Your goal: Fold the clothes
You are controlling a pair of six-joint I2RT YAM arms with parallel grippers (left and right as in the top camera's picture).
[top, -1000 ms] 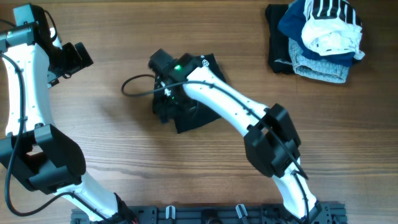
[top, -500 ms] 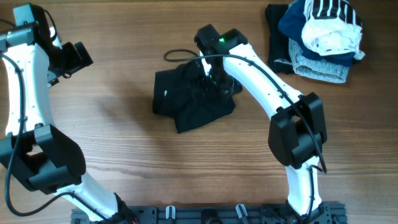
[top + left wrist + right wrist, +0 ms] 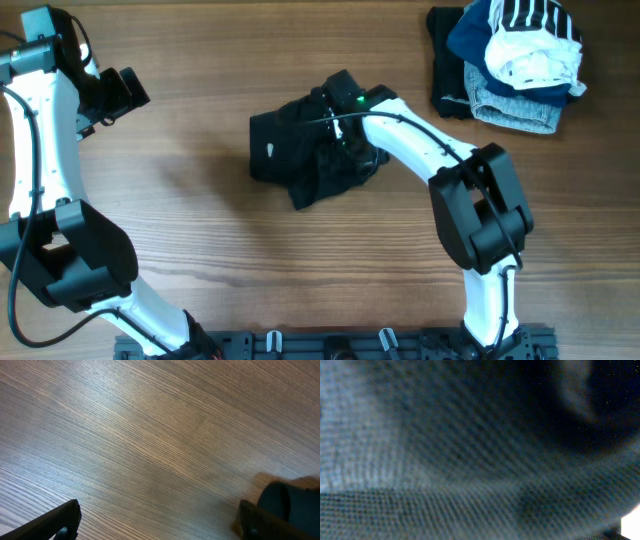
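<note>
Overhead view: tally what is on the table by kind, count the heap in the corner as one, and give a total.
Black garment: 1
Pile of mixed clothes: 1
Robot arms: 2, with the left gripper away from the cloth and the right gripper down on the black garment
Total: 4

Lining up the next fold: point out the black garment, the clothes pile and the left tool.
black garment (image 3: pixel 275 150): overhead view, its flat left part.
clothes pile (image 3: pixel 535 62): overhead view, the white piece on top.
left tool (image 3: pixel 157 519): left wrist view, midway between its fingertips.
</note>
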